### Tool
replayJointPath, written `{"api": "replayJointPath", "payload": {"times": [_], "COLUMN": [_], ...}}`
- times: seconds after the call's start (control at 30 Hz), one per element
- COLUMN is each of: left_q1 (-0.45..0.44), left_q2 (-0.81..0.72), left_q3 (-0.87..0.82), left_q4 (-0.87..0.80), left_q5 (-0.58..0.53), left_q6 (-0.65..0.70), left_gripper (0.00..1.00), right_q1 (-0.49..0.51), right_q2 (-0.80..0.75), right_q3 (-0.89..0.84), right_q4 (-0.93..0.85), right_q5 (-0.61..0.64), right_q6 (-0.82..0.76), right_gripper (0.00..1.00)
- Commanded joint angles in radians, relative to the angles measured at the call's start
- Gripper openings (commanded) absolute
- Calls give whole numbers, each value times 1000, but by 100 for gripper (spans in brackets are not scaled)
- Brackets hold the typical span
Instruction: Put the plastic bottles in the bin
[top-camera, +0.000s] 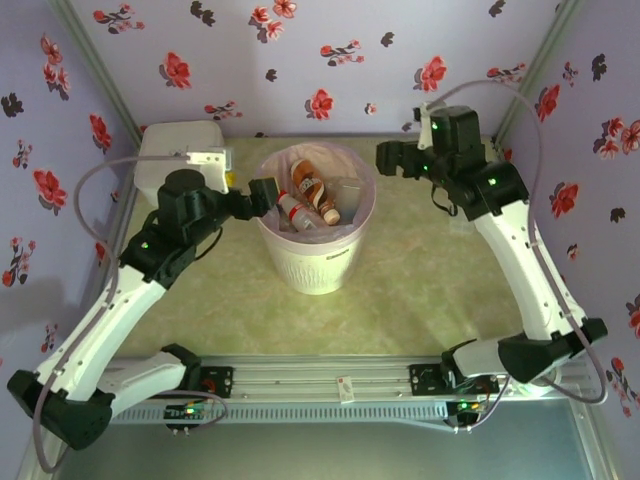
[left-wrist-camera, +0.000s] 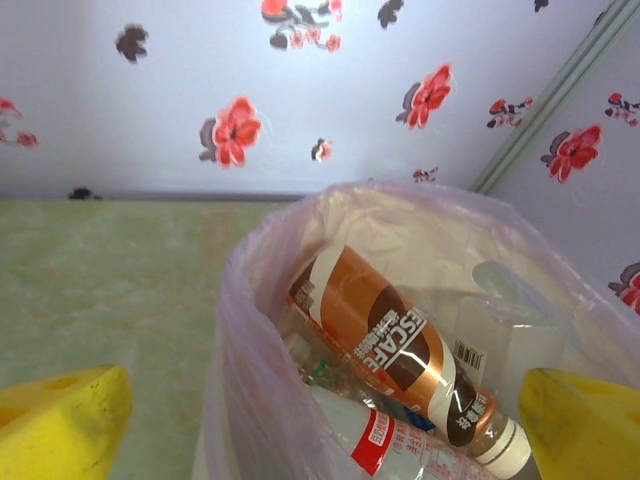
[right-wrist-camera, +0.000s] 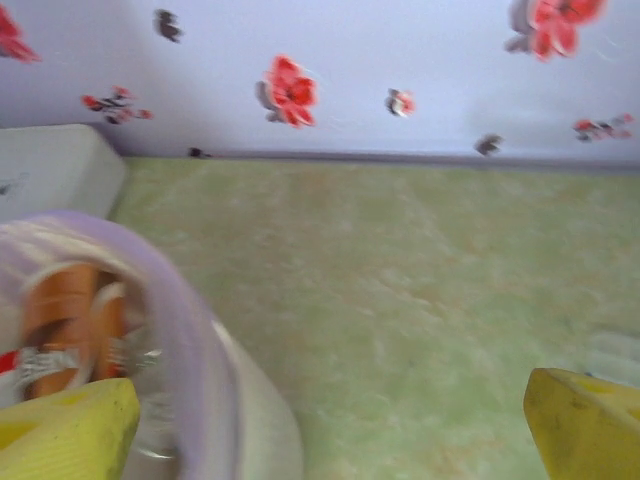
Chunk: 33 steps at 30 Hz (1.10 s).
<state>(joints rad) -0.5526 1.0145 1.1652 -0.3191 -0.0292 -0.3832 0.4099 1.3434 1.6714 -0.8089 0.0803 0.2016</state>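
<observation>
Light was bright, soft and even in the top view, falling from above, with colours pale and slightly washed out. The desk (top-camera: 420, 300) showed no hard glare and only a faint, diffuse shadow around the foot of the bin (top-camera: 310, 255). Detail there was somewhat coarse. In the left wrist view the brown bottle (left-wrist-camera: 400, 350) was sharp enough for its label to be read, and light glowed through the thin bag. The yellow pads (left-wrist-camera: 60, 420) of the left tool (left-wrist-camera: 320, 440) sat out of focus in the bottom corners. The right wrist view was smeared and soft throughout. Its bin rim, the flowered wall (right-wrist-camera: 300, 70) and the right tool (right-wrist-camera: 320, 430) pads were all blurred.
</observation>
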Motion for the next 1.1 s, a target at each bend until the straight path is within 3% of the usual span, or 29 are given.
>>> {"api": "replayJointPath", "payload": {"times": [0.0, 0.1, 0.23, 0.37, 0.53, 0.6, 0.7, 0.87, 1.07], "left_q1": [0, 18, 92, 138, 180, 220, 276, 309, 393], "left_q2": [-76, -143, -196, -222, -208, -180, -109, 20, 209], "left_q3": [71, 68, -49, -277, -559, -677, -759, -835, -846], "left_q4": [-137, -218, -236, -97, 231, 402, 526, 762, 957], "left_q5": [-104, -256, -363, -481, -612, -617, -580, -525, -412], "left_q6": [95, 135, 148, 158, 228, 264, 296, 390, 399], "left_gripper": [100, 100, 100, 100, 100, 100, 100, 100, 100], "right_q1": [-45, -78, -81, -82, -83, -83, -77, -88, -101], "right_q2": [-54, -100, -143, -150, -101, -87, -81, -71, 16], "right_q3": [-168, -335, -563, -797, -978, -1042, -1090, -1206, -1277], "right_q4": [130, 225, 409, 629, 810, 901, 965, 1200, 1447], "right_q5": [31, 67, 149, 239, 369, 387, 413, 407, 397], "right_q6": [-20, -25, -58, -74, -112, -126, -174, -194, -218], "right_gripper": [99, 99, 99, 99, 99, 99, 99, 99, 99]}}
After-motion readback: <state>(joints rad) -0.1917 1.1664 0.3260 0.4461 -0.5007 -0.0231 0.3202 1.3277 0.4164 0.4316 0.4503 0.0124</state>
